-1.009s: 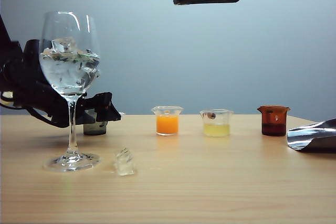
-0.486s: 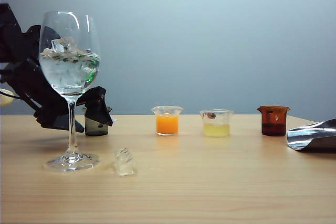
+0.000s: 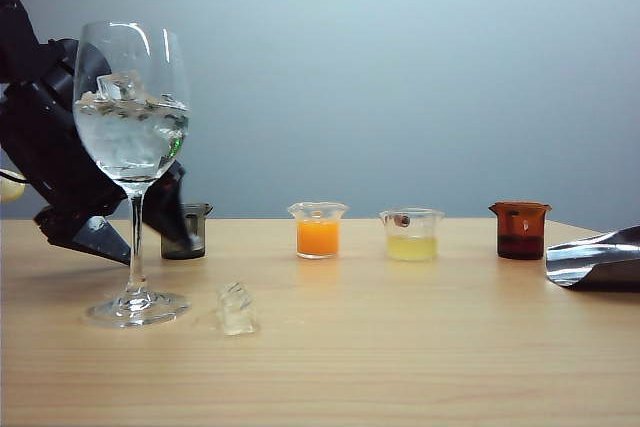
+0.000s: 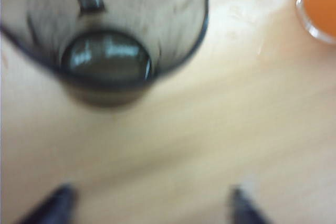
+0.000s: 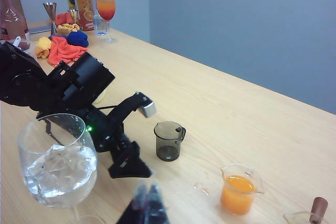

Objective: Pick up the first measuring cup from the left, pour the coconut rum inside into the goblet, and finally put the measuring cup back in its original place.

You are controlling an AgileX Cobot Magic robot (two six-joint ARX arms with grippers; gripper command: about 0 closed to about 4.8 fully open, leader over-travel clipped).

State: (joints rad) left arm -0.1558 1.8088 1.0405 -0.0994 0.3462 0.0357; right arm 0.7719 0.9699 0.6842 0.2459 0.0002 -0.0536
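The smoky grey measuring cup (image 3: 187,231) stands upright on the table at the left end of the cup row, and I cannot tell whether any coconut rum is in it. My left gripper (image 3: 155,239) is open just left of it, fingers apart and not touching it. From the left wrist the measuring cup (image 4: 105,35) sits ahead of the two dark fingertips (image 4: 52,208). The goblet (image 3: 132,127) stands in front, holding ice cubes and clear liquid. My right gripper (image 5: 147,203) hangs high above the table, shut and empty, out of the exterior view.
Right of the grey cup stand a cup of orange liquid (image 3: 318,230), a pale yellow one (image 3: 411,235) and an amber-brown one (image 3: 520,230). A loose ice cube (image 3: 237,307) lies by the goblet's foot. A shiny metal scoop lies at the right edge. Cartons and cloths (image 5: 63,45) sit farther off.
My left gripper has drawn back to the left and tilted away from the measuring cup, which now stands free. The right arm has risen out of the exterior view's top.
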